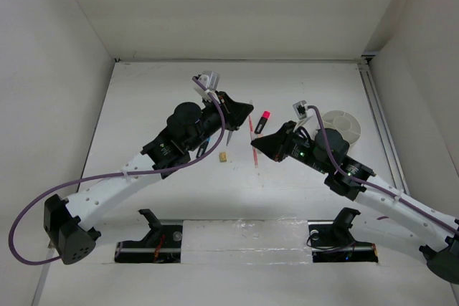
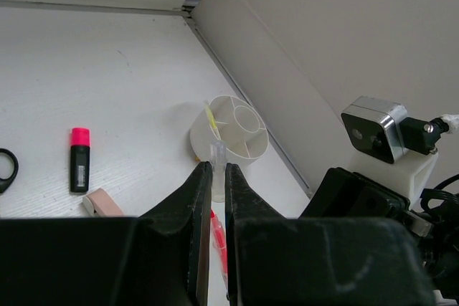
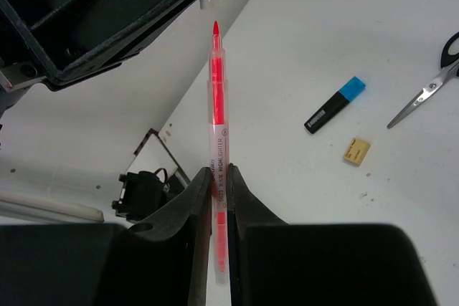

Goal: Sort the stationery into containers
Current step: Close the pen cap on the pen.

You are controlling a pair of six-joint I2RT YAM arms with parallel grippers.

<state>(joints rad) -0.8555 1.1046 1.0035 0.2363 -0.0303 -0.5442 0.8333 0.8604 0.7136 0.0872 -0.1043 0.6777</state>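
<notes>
My right gripper [image 3: 217, 173] is shut on the thin red pen [image 3: 216, 105], whose bare red tip points at my left gripper. My left gripper [image 2: 214, 170] is shut on a small clear pen cap [image 2: 218, 159], held just off the pen's tip. In the top view the two grippers [image 1: 247, 110] [image 1: 254, 146] meet over the table's middle with the pen [image 1: 253, 134] between them. The round white tub [image 2: 247, 145] holds the pale yellow stick [image 2: 211, 120]. The pink-capped marker [image 2: 79, 159], pink eraser [image 2: 100, 202], blue-capped marker [image 3: 335, 104], tan eraser [image 3: 356, 152] and scissors [image 3: 430, 84] lie on the table.
The tub [image 1: 342, 125] stands at the right, close to the right wall's rail [image 1: 376, 116]. The pink-capped marker [image 1: 263, 121] and tan eraser [image 1: 224, 156] lie near the grippers. The scissors' blade [image 1: 229, 136] shows under the left arm.
</notes>
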